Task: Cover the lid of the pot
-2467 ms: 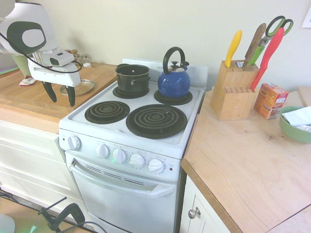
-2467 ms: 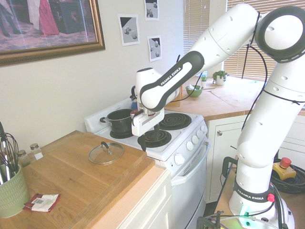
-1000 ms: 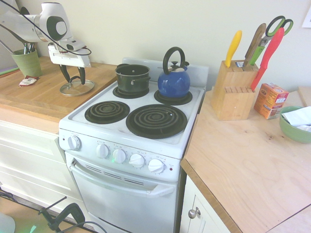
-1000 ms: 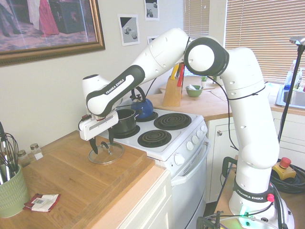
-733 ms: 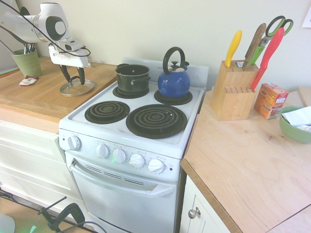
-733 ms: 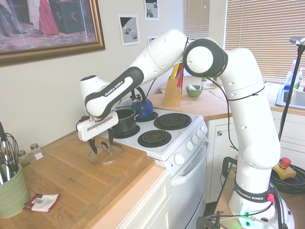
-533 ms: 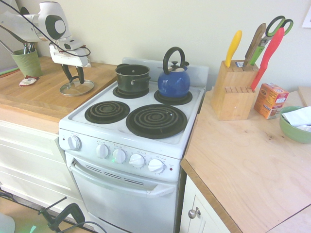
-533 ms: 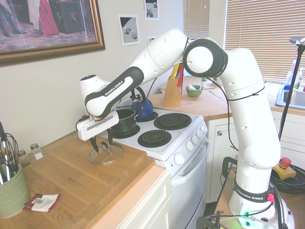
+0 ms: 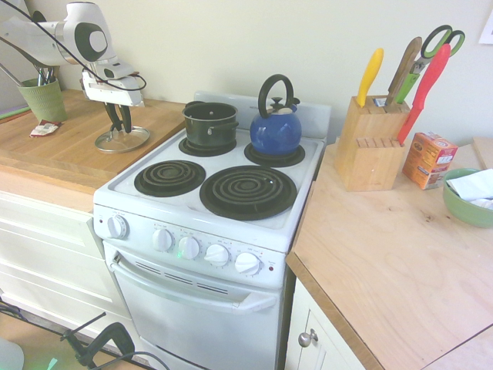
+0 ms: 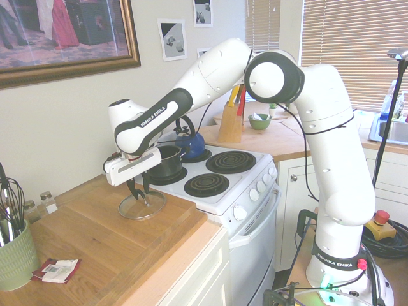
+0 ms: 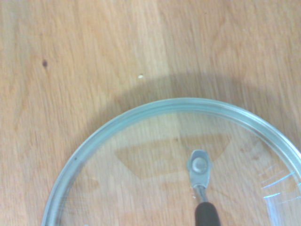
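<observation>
**Ana:** Kitchen scene, folks: the white stove (image 9: pixel 208 204) sat beside the wooden counter (image 9: pixel 54 150), and the black pot (image 9: pixel 209 123) waited uncovered on a rear burner next to the blue kettle (image 9: pixel 275 127).

**Ben:** And the lid (image 10: pixel 141 205)?

**Ana:** It lay flat on the counter, well apart from the pot. The gripper (image 10: pixel 136 191) hung right over its middle.

**Ben:** Half a second earlier those fingers were spread wide.

**Ana:** Right, and now they had drawn together around the handle (image 11: pixel 201 186). It looked clenched on it, though the lid hadn't left the wood.

**Ben:** So the grasp looked made; lifting and carrying to the pot remained.
</observation>
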`<state>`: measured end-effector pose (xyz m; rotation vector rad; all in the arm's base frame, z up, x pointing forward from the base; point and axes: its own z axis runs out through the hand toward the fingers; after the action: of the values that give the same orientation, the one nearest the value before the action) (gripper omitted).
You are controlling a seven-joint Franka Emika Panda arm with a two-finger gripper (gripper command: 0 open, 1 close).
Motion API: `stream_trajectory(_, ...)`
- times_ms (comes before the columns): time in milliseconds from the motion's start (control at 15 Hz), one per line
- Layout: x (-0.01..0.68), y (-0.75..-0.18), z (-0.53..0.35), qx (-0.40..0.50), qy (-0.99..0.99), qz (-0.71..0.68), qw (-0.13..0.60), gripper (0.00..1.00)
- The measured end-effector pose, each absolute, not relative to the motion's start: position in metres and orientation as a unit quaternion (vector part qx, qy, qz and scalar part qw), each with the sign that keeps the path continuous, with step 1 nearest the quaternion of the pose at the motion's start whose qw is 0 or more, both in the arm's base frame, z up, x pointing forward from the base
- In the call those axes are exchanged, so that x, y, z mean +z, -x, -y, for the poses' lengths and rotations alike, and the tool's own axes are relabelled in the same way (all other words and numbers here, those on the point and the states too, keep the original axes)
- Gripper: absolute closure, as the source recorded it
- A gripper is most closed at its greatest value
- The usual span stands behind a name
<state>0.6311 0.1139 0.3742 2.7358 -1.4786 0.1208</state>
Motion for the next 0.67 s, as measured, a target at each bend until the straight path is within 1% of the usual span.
stream_trajectory(533, 0.377, -0.633, -0.109, 0.036, -0.875, 0.483, 0.009, 1.0)
stream_trajectory(667, 0.391, -0.639, -0.107, 0.046, -0.873, 0.486, 0.004, 1.0)
